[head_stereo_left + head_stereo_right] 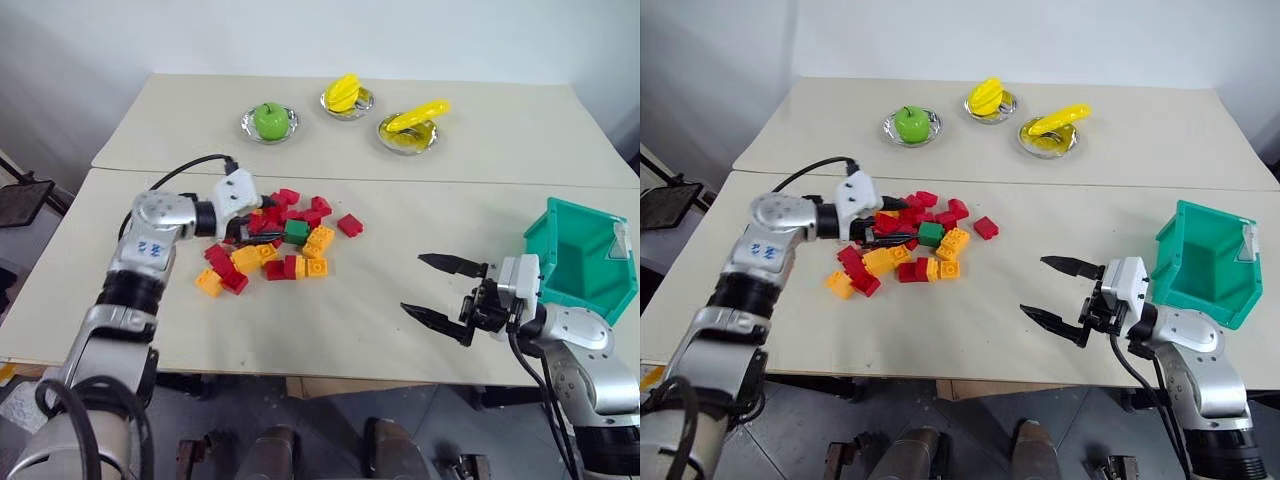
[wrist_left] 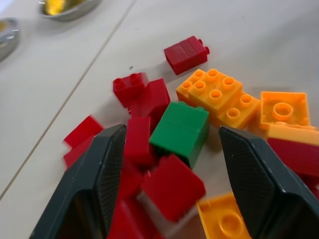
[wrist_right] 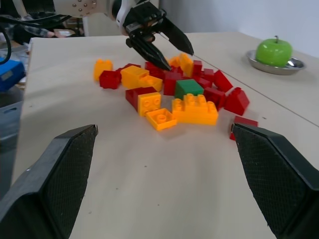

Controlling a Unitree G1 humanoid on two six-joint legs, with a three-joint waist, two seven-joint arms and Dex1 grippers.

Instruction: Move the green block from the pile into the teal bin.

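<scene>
The reach step is judged in hand: the left gripper (image 2: 169, 189), jaws apart, is aimed at the green block (image 2: 180, 131), centre frame; closure around it is needed next.

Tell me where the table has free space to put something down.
Bare table lies between the pile and the right gripper, and between the pile and the three dishes. Around the green block it is crowded.

- Bright, even indoor light; soft, faint shadows under the pile (image 1: 270, 245).
- Left wrist view blurs close up.
- Steel dishes (image 1: 269, 124) show small glints.
</scene>
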